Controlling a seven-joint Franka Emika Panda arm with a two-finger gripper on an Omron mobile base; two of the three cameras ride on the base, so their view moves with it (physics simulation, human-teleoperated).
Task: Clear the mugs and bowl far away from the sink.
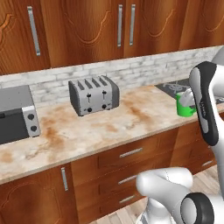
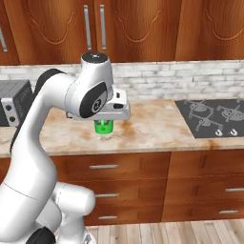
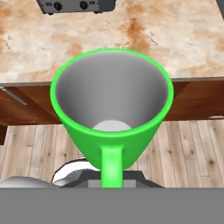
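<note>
A bright green mug (image 1: 186,108) with a grey inside hangs over the floor in front of the marbled counter (image 1: 109,127). My gripper (image 1: 188,100) is shut on it from above. In the right base view the green mug (image 2: 103,127) sits under the white hand, with the gripper (image 2: 106,120) on its handle. In the hand view the green mug (image 3: 111,109) is very close, its handle pointing down toward the camera and hiding the fingertips. The bowl and the sink are out of view.
A silver toaster (image 1: 93,95) stands at the back of the counter, and a grey toaster oven (image 1: 15,114) at the far left. A black cooktop (image 2: 214,116) lies to the right of the mug. Wooden wall cabinets (image 1: 87,26) hang above.
</note>
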